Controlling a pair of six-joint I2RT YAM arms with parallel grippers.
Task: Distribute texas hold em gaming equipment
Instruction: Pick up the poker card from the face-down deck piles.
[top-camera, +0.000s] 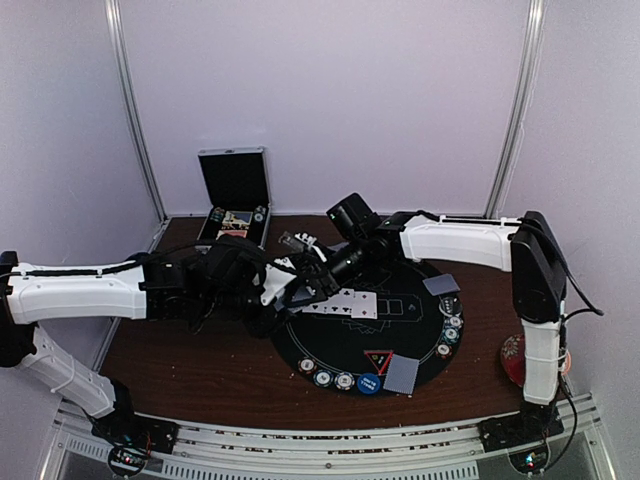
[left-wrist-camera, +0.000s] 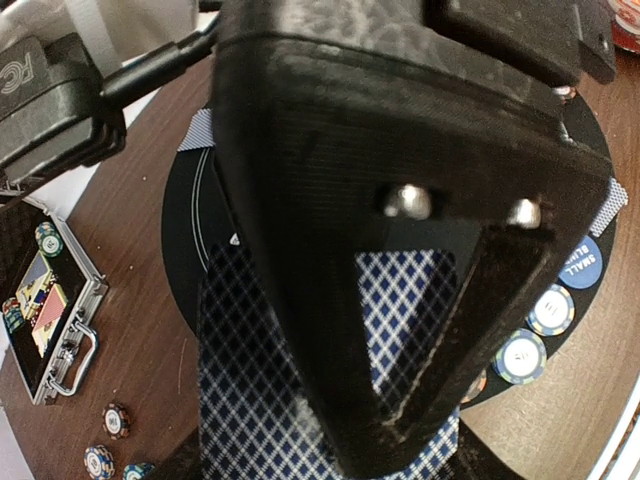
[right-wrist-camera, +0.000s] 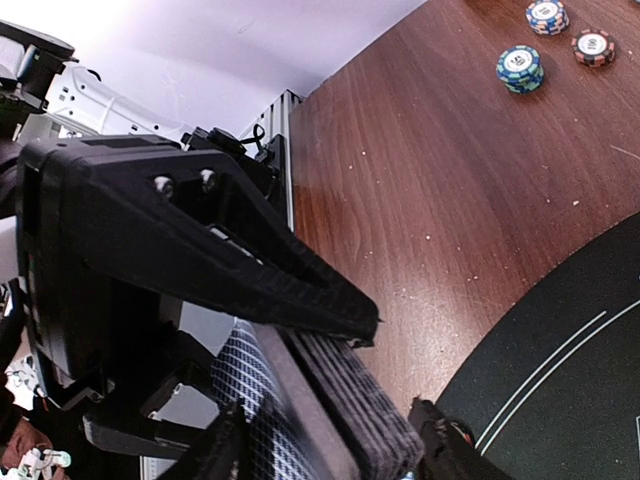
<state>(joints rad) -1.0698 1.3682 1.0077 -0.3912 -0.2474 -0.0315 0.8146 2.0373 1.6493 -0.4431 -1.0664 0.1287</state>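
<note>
Cards: playing cards (left-wrist-camera: 400, 300), thin, light and bendy, with slick lattice-printed backs; held over the 10 o'clock edge of the felt mat (top-camera: 420, 335).
Hold: pinch one short edge flat between the pads; single cards probably slide.
Right gripper (right-wrist-camera: 300, 420): closed on a card edge.
Left gripper (top-camera: 303, 274): at the cards; grip cannot be told.
Chips (top-camera: 322, 378): small rigid discs along the mat's rim from 3 to 7 o'clock.

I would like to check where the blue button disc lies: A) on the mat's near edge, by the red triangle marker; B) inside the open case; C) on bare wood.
A: the blue button disc sits at the near edge of the mat, beside the red triangle marker.
</note>
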